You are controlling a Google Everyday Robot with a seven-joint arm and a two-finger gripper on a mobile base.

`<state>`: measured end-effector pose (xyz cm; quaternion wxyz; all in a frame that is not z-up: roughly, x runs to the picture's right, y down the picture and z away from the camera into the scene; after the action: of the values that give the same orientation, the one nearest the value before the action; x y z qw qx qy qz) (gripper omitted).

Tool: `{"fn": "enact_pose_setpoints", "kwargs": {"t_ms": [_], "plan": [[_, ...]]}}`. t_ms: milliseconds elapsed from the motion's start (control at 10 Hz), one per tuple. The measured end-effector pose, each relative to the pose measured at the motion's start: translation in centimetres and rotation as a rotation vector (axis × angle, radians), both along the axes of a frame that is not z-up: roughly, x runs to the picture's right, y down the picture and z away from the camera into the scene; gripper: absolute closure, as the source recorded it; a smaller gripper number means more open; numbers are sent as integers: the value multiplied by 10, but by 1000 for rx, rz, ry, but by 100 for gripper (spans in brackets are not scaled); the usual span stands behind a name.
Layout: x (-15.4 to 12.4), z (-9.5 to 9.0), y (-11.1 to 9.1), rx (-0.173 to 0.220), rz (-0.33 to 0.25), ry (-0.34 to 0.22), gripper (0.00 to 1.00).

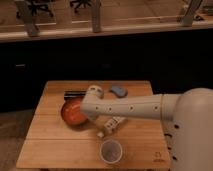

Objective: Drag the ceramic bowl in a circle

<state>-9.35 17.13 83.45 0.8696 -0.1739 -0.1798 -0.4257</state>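
Ceramic bowl (73, 113) sits left on the desk (50, 145), claw (88, 108) at its right rim, grip state indeterminable. No completed circle is evident; dragging judged outstanding.

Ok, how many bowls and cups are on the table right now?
2. The ceramic bowl sits left of centre, with the gripper at its right side; the small cup stands near the table front edge. The arm may hide more.
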Motion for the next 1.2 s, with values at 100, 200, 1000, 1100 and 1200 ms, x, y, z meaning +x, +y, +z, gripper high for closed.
{"fn": "enact_pose_setpoints", "kwargs": {"t_ms": [100,200,1000,1100,1200], "plan": [[0,0,0,1,-1,-1,95],[-1,0,0,3,-3,-1,95],[-6,3,-4,19,-15,-12,95],[-6,3,-4,20,-16,-13,95],[-6,3,-4,22,-17,-14,95]]}}
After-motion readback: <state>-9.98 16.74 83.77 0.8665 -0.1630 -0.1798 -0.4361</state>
